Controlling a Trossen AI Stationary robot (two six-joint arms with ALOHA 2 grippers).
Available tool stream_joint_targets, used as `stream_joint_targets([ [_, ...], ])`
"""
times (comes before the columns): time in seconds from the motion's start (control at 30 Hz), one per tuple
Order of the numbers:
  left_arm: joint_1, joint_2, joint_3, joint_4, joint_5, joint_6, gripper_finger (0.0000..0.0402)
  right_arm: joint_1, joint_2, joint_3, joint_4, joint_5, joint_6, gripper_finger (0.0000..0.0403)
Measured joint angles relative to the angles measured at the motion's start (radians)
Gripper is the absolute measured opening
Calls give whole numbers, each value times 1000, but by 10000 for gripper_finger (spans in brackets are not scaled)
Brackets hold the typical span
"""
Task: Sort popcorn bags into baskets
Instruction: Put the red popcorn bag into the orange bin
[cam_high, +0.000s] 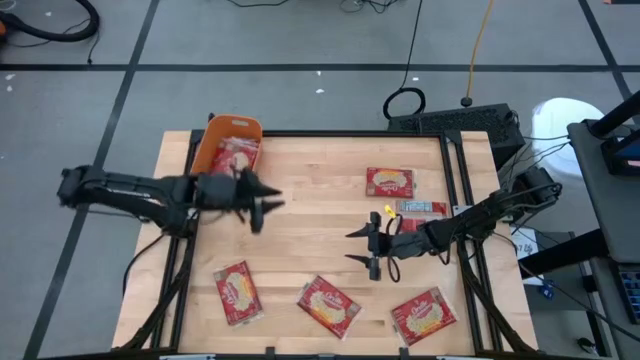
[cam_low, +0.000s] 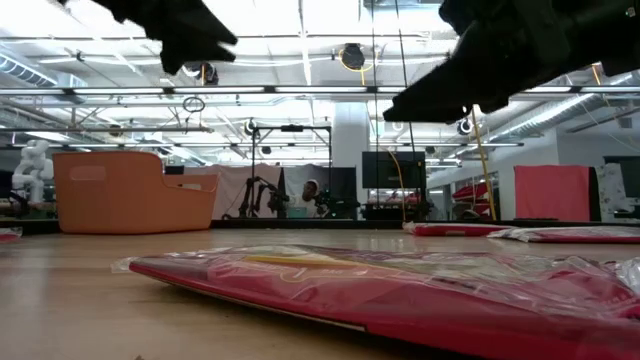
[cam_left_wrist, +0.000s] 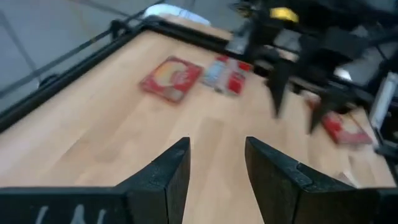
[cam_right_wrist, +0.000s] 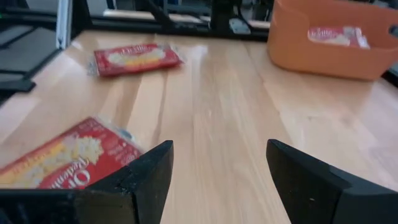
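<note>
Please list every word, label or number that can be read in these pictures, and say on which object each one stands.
"Or…": large white letters, cut off, on the nearest popcorn bag in the right wrist view.
White script on the farther bag and on the bag in the orange basket: too blurred to read.
No other readable text.

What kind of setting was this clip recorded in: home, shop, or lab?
Most likely a robotics lab or workshop. The wooden table stands on a grey taped floor with cables and equipment beside it. The low view shows ceiling strip lights, monitors and other rigs behind the orange basket.
</note>
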Motion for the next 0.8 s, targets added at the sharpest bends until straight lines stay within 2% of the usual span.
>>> stream_joint_targets([
  [0.17,-222,92,1,54,-234,0,156,0,0,0,-58,-4,16,251],
  [0.23,-285,128,1,53,-299,-22,156,0,0,0,-80,-3,33,251],
  [0.47,-433,255,0,77,-428,-140,156,2,-25,0,-164,-5,56,251],
  [0.6,-482,336,0,130,-502,-197,156,2,-80,0,-294,-7,96,251],
  [0.8,-511,455,0,323,-535,-155,156,21,-199,0,-548,-4,191,251],
])
